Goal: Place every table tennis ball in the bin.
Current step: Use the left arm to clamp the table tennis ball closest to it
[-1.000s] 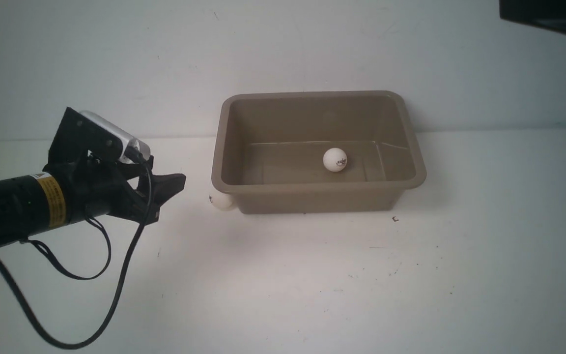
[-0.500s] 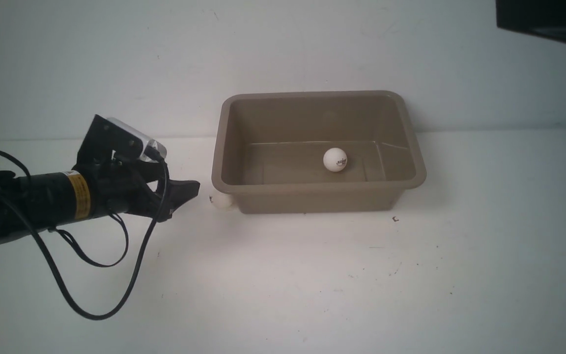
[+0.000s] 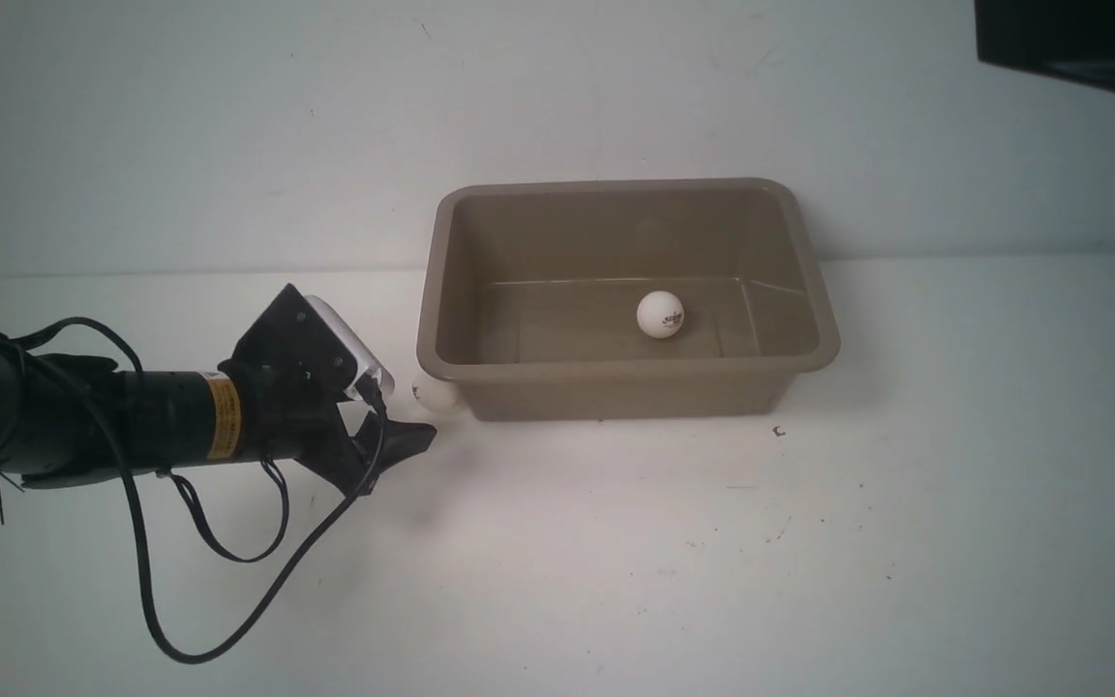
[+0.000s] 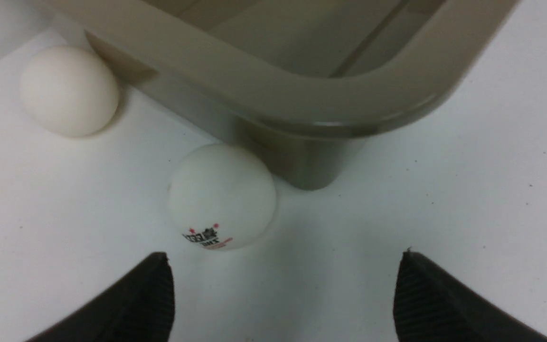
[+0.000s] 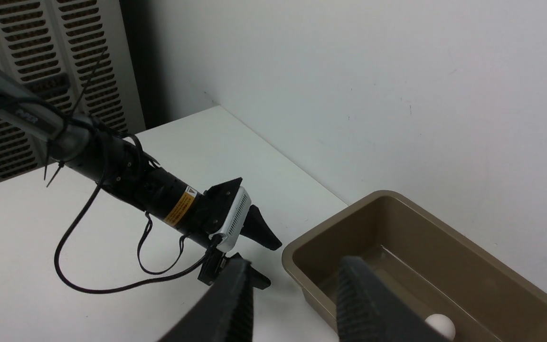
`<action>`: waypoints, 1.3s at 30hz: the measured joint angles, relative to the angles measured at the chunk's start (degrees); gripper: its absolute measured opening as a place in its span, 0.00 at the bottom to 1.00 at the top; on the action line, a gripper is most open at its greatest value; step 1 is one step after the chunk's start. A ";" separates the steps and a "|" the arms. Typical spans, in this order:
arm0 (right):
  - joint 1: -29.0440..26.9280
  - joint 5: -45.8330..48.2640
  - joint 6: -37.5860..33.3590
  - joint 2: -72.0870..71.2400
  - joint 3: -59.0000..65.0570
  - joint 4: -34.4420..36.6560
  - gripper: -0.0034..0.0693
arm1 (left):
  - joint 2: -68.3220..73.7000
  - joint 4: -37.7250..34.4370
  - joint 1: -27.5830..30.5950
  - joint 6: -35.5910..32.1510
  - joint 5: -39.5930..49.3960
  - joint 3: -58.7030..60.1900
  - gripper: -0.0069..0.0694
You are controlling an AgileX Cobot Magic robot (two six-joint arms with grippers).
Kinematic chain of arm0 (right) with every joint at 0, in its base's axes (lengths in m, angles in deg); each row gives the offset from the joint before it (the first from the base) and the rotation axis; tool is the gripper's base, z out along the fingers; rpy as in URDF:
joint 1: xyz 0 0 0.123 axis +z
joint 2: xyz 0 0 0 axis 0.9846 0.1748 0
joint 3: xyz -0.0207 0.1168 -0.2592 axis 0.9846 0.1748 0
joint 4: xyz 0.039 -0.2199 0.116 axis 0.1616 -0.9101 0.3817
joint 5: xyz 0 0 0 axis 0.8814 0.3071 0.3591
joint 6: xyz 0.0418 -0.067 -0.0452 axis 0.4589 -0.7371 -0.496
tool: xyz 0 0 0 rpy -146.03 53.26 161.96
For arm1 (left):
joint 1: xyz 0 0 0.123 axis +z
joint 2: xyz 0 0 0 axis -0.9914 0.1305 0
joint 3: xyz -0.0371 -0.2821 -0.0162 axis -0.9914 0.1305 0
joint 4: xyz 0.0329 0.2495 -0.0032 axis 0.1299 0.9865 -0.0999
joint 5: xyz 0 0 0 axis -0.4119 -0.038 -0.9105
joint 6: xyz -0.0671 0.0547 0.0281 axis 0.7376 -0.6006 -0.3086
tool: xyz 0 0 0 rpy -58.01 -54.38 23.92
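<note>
Left gripper [image 4: 283,294], fingers wide open, faced the logo ball [image 4: 221,195] against the bin [image 4: 273,99] corner at frame centre; shift toward the back and right before closing. Right fingers [image 5: 235,304] appeared partly open, empty.

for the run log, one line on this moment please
left gripper open near logo ball | plain ball beside bin | one ball in bin

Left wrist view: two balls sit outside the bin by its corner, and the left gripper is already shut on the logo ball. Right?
Not quite. Two balls do sit outside the bin: the logo ball at its corner and a plain ball beside its wall. But the left gripper is open and short of the logo ball, gripping nothing. The left wrist view shows both fingers wide apart.
</note>
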 joint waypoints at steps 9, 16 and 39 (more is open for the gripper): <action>0.00 0.00 0.00 0.00 0.00 0.00 0.38 | 2.27 -8.24 0.00 -7.05 0.47 0.00 0.83; 0.00 0.00 0.00 0.00 0.00 0.00 0.38 | 2.49 -11.88 -0.05 -7.98 -0.70 -0.06 0.83; 0.00 0.47 0.00 0.00 0.00 -2.07 0.38 | 2.74 11.02 -5.09 17.20 8.02 -11.00 0.83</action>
